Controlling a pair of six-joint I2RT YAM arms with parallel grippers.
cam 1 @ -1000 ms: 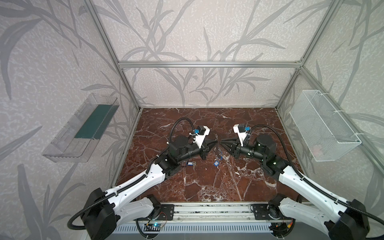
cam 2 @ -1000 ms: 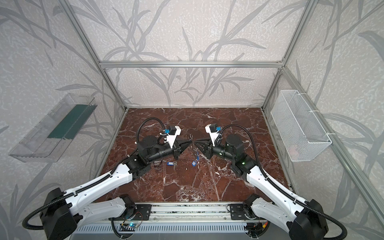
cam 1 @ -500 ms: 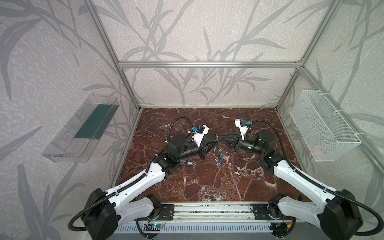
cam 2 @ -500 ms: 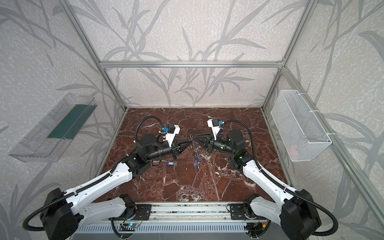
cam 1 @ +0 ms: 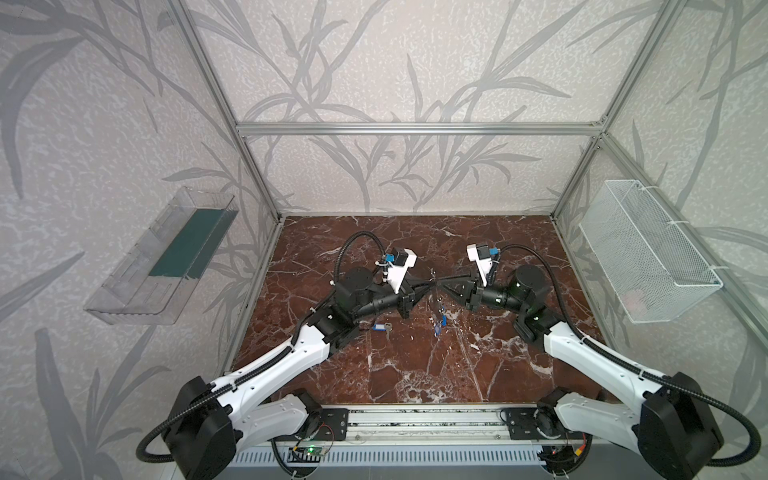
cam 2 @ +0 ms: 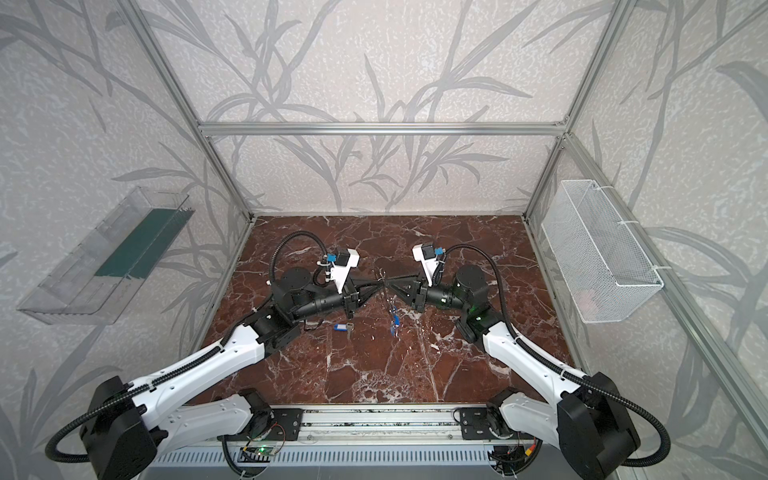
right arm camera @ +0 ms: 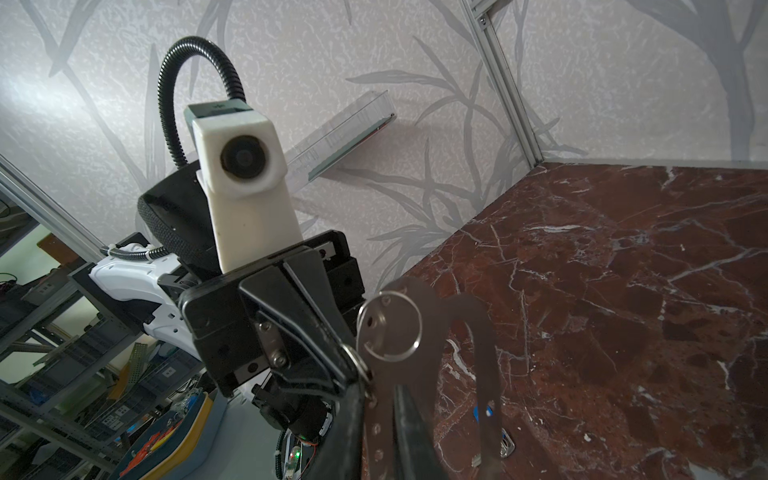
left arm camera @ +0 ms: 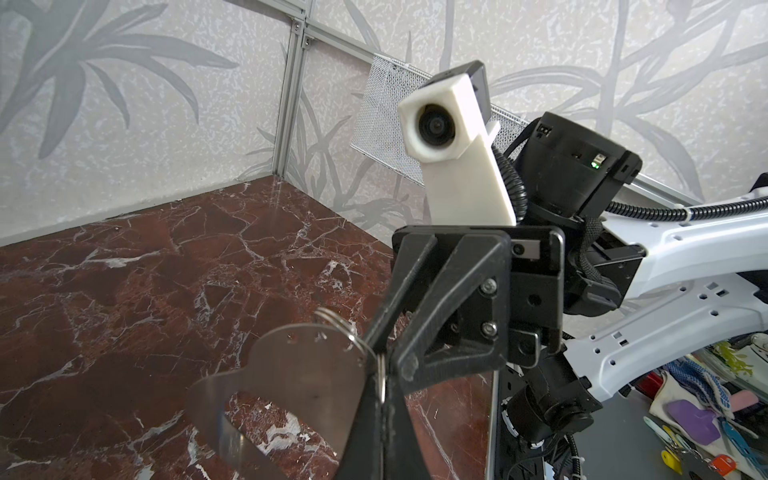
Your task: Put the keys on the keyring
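One keyring (left arm camera: 299, 368) is counted. One key (cam 1: 380, 327) is seen alone at its 8 o'clock; the hanging keys (cam 1: 441, 321) at 6 o'clock cannot be counted. One wire basket (cam 1: 648, 253) and one clear shelf (cam 1: 166, 257) are counted.

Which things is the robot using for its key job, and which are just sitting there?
For the job: keyring, bunch of blue-tagged keys, single loose key.
Just sitting there: clear shelf, wire basket.

No readable text, motor sticker (left arm camera: 544, 131) perhaps lettered, blurred
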